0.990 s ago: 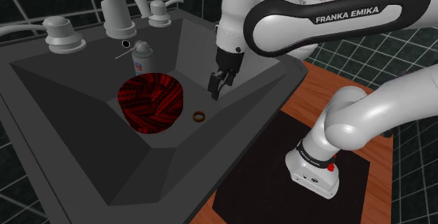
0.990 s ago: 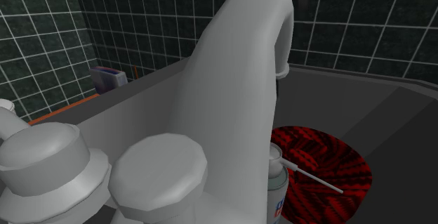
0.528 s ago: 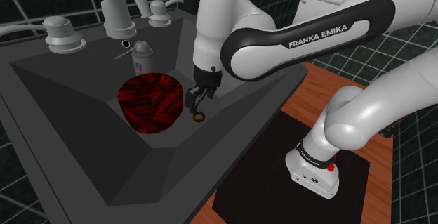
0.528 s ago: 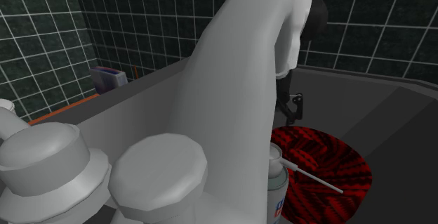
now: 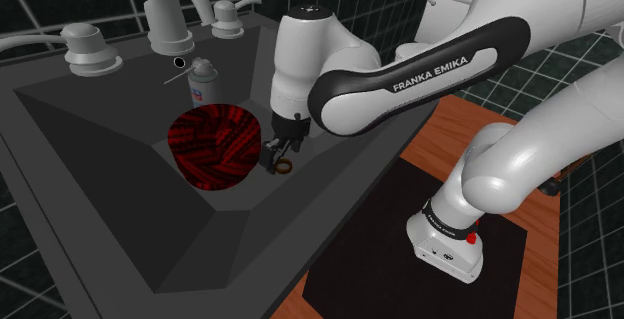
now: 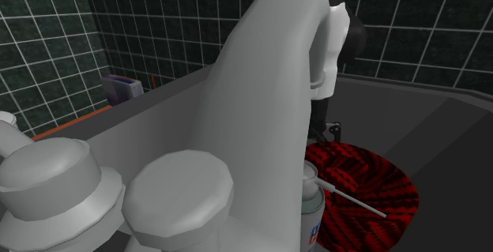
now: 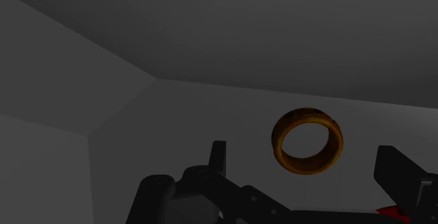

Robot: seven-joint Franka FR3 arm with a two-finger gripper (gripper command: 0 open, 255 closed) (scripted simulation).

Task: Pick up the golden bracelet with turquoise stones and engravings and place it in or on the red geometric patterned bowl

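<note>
Gripper is down in the dark grey sink, fingers spread wide and holding nothing. In the wrist view the bracelet sits in the gap between the two black fingers, touching neither.

The bracelet is a golden-brown band with faint darker markings; no stones can be made out. It lies on the sink's flat floor, close to where the floor meets the sloped wall.

In the shoulder view the bracelet is just beside the red-and-black patterned bowl, on that view's right side of it, a small gap between them. The fingertips are right at the bracelet, partly covering it. Can't tell from that angle if they reach the floor.

The bowl stands upright on the sink floor. A spray can stands behind it, near the faucet, clear of the bowl.

In the second exterior view the pale faucet body takes up the foreground and hides most of the arm. The bowl shows past it, with the can's thin white straw pointing out over it.

The wooden counter runs along the sink's edge and carries a black mat under the stand.
</note>
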